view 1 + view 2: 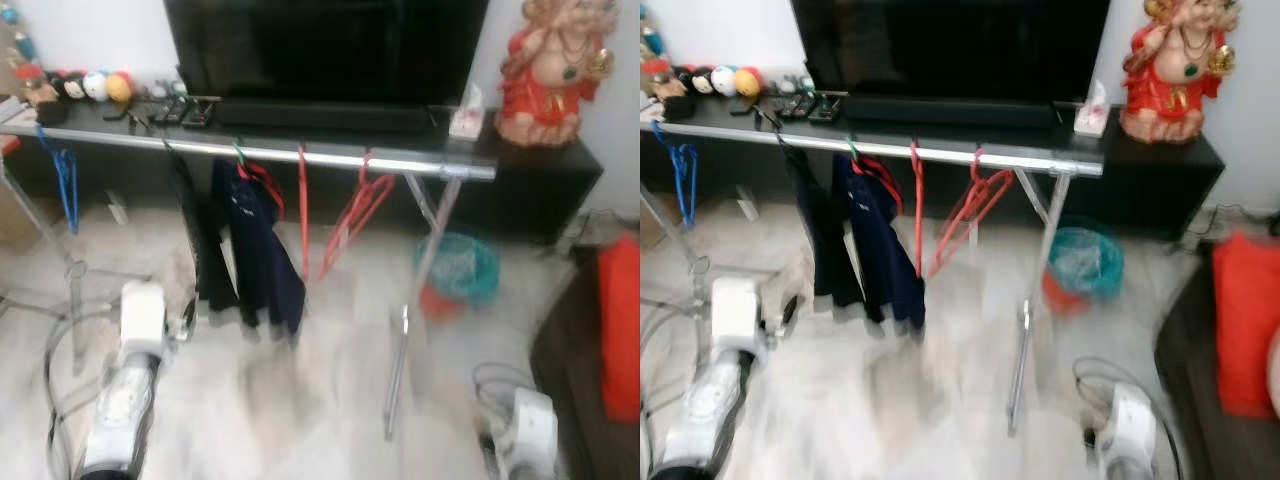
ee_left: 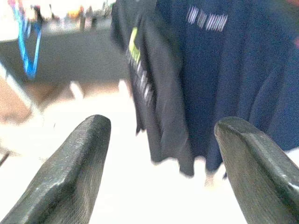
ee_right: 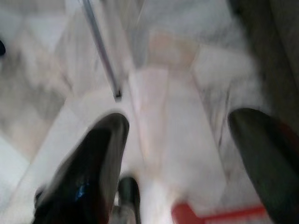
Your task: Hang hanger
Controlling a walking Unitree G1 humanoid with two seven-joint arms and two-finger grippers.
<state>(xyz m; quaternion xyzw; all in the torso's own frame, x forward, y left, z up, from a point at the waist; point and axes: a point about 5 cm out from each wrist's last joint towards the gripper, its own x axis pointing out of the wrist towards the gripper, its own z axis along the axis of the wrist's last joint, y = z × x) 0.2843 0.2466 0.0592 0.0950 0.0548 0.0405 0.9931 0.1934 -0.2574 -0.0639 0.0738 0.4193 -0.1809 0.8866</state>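
Facing a clothes rail hung with shirts and red hangers, the left gripper and right gripper gape wide, empty; the arms must apparently draw back next.

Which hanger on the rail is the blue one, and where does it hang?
The blue hanger, alone at the far left end of the rail. The red hangers hang right of the dark shirts.

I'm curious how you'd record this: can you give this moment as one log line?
left gripper: open, empty, facing hung shirts | right gripper: open, above floor, red piece near its fingers | rail: red hangers, blue hanger | view: blurred
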